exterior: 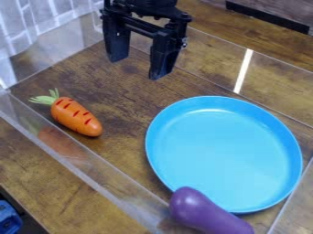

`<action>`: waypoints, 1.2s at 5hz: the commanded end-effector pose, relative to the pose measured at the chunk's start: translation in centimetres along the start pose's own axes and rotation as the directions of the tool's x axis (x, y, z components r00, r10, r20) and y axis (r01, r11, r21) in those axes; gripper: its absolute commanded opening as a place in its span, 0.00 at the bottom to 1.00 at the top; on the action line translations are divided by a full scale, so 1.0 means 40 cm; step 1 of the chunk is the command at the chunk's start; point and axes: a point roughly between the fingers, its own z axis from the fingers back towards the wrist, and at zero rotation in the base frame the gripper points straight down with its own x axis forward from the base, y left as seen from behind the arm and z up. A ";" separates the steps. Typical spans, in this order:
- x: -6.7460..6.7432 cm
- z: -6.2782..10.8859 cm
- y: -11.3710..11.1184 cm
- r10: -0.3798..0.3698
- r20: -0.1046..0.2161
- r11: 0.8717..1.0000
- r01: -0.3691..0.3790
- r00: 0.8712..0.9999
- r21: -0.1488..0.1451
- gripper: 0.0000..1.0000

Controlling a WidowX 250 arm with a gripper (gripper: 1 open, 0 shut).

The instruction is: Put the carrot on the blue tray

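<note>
The carrot (pixel 75 115) lies on the wooden table at the left, orange with dark stripes, its green top pointing toward the left edge. The blue tray (pixel 225 152) is a large round light-blue plate at the right, with nothing on it. My gripper (pixel 139 57) hangs at the top centre, pointing down, open with nothing between its black fingers (pixel 163 58). It is above and to the right of the carrot, apart from it, and above-left of the tray.
A glossy purple eggplant (pixel 204 212) lies at the tray's near edge, at the bottom of the view. A clear low wall (pixel 73 160) borders the table along the left and near sides. Bright light streaks reflect on the wood.
</note>
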 end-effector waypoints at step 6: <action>-0.022 -0.105 0.028 -0.395 -0.060 0.917 0.397 0.917 0.026 1.00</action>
